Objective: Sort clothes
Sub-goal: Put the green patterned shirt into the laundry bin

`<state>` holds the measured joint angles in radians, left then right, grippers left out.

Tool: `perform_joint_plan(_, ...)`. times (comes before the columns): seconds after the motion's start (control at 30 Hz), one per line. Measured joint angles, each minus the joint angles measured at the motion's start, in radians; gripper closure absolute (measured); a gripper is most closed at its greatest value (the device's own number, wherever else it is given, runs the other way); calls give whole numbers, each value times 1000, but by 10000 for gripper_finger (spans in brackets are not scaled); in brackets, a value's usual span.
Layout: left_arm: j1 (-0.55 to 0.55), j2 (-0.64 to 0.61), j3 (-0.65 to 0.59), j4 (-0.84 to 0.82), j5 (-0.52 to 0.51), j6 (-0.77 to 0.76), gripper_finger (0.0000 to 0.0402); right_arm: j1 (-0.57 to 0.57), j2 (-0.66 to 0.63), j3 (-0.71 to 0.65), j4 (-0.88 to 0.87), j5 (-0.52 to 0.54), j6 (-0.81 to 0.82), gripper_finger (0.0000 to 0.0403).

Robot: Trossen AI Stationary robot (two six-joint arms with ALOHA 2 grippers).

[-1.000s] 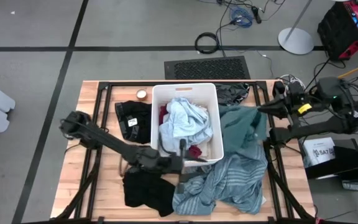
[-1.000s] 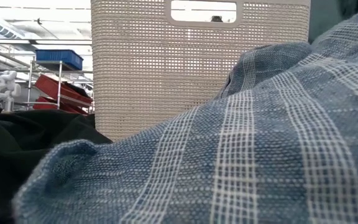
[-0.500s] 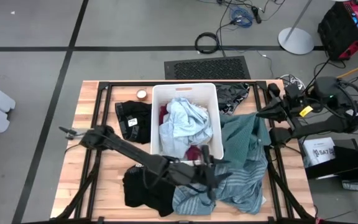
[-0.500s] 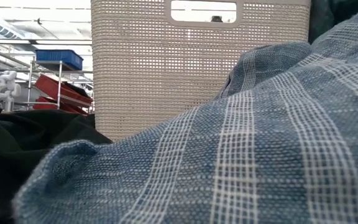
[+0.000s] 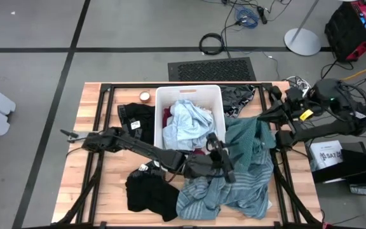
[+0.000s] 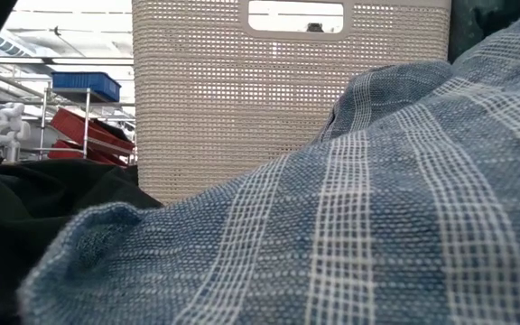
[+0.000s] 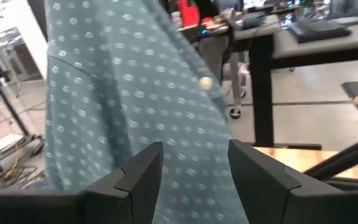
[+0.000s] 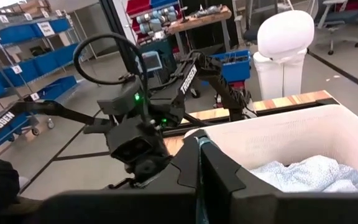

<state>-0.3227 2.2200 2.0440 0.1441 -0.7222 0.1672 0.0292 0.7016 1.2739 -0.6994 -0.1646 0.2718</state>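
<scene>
The right gripper [image 5: 264,114] is clamped shut on the edge of a teal shirt [image 5: 250,143], holding it up beside the white bin [image 5: 190,95]. The shirt hangs just ahead of the left gripper [image 5: 223,152], whose fingers [image 7: 143,176] stand wide apart and empty at the bin's near corner. Light blue clothes [image 5: 186,124] fill the bin; a striped garment [image 5: 230,191] and a black one [image 5: 148,194] lie in front of it.
</scene>
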Motion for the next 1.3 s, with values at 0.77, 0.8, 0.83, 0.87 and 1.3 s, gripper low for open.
perform_joint_plan(0.77,57,0,0,-21,18,-26,348,0,68,0,97,-26,-14,403)
perform_joint_plan(0.8,57,0,0,-21,30,-17,374,0,68,0,96,-26,-14,403)
perform_joint_plan(0.83,57,0,0,-19,41,-8,387,0,68,0,91,-26,-14,403)
perform_joint_plan(0.87,56,0,0,-18,43,-3,390,0,67,0,85,-26,-12,403)
perform_joint_plan(1.3,-20,-44,53,38,439,24,399,0,-34,0,-114,71,32,399)
